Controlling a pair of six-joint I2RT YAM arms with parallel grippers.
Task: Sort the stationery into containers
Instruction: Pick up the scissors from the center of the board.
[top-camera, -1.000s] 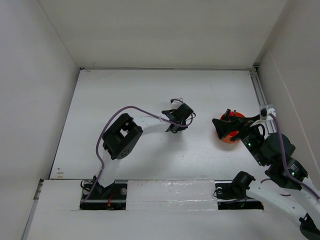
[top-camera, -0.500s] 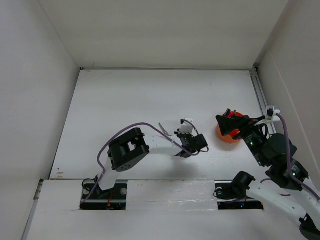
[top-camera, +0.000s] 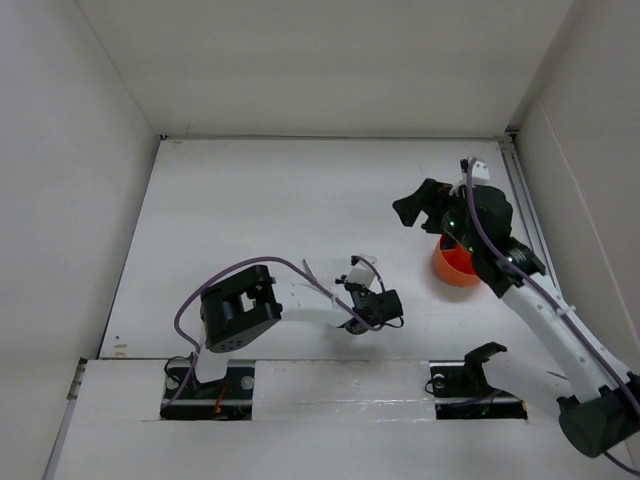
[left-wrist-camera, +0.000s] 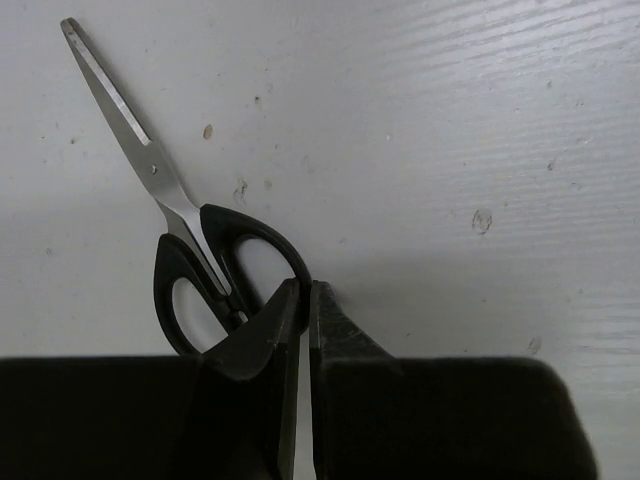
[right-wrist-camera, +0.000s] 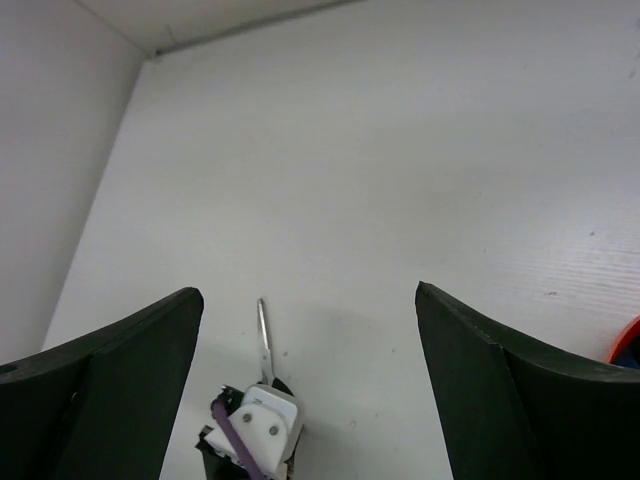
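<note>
Black-handled scissors (left-wrist-camera: 190, 262) lie on the white table with the blades pointing away from my left gripper (left-wrist-camera: 303, 290). That gripper is shut on the rim of one handle loop. From above, the left gripper (top-camera: 372, 308) sits low in the middle of the table, and the thin scissors blade (top-camera: 316, 279) sticks out to its left. The round orange cup (top-camera: 452, 266) stands at the right. My right gripper (top-camera: 412, 206) hovers open and empty behind and to the left of the cup. In the right wrist view the right gripper (right-wrist-camera: 308, 292) looks down on the scissors blade (right-wrist-camera: 263, 340).
White walls close in the table at the left, back and right. A metal rail (top-camera: 522, 190) runs along the right edge. The orange cup's rim (right-wrist-camera: 628, 346) shows at the right edge of the right wrist view. No other stationery is in view.
My left gripper has moved toward the near edge, taking the scissors along. The right arm has swung from over the cup to behind and left of it.
</note>
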